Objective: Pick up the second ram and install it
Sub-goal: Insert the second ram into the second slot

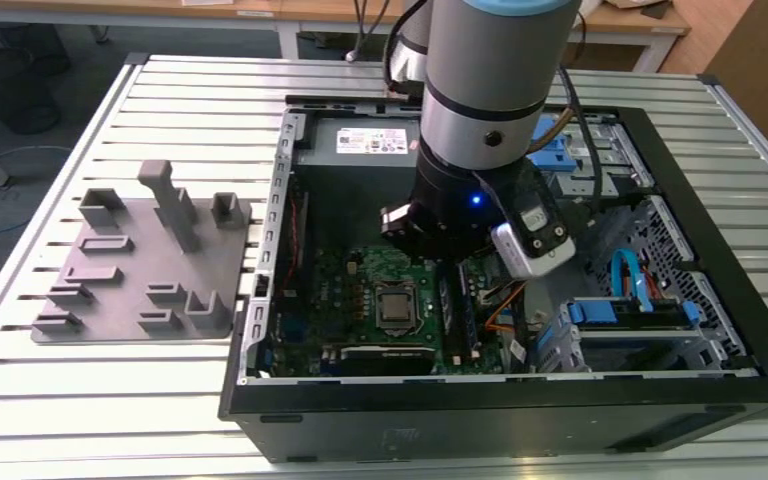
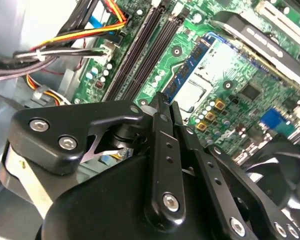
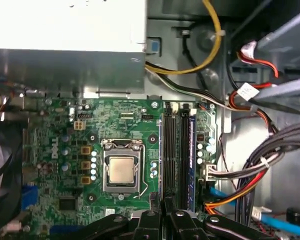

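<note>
— Two fingers (image 2: 160,150), closed to a thin gap: is that what you see at your gripper (image 2: 167,102)?

— Yes. Your gripper (image 3: 164,200) is pinched narrow on the ram (image 2: 190,65), which runs straight out from the fingertips. In the second wrist view you see its flat side, dark chips and a blue strip, lying across the line of sight to the CPU (image 2: 197,95). In the first wrist view it is a thin bluish edge (image 3: 160,150) between the CPU (image 3: 121,170) and the slots.

— Where is it against the slots?

— Above the board (image 3: 55,145), parallel to the slots and just beside the nearest black one (image 3: 168,155). That slot and the next (image 3: 182,155) look bare. Whether the ram touches the board you cannot tell.

— What's around?

— Another stick (image 3: 191,155) sits in the far slot. Beyond it, bundled cables (image 3: 240,185) crowd the case wall. A fan (image 3: 0,175) lies on the CPU's other side. In the exterior view your arm (image 1: 491,90) reaches down into the case (image 1: 491,400); the grey fixture (image 1: 144,260) stands on the table (image 1: 91,420) at that view's left, well apart.
</note>
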Robot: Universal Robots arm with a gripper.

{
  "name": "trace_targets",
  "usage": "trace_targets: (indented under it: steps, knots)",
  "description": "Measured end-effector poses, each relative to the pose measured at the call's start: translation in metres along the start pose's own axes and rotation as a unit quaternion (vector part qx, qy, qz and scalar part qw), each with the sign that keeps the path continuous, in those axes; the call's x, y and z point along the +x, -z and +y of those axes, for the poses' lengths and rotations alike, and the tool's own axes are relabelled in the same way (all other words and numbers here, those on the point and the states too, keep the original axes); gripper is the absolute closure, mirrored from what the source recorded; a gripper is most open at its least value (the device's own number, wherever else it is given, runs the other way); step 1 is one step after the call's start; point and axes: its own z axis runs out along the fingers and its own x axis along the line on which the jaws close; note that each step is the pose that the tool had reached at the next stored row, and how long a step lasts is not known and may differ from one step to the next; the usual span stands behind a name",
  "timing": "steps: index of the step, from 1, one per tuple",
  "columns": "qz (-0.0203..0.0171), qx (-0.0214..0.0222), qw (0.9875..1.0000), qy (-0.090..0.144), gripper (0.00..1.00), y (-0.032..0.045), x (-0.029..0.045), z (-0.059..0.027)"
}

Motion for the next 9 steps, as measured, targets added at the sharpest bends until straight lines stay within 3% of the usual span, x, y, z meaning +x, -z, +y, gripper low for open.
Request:
trace_targets:
  steps: [9]
  knots:
    - [0.0001,-0.0002,1.0000,0.004,0.86,-0.0005,0.0000,0.0000]
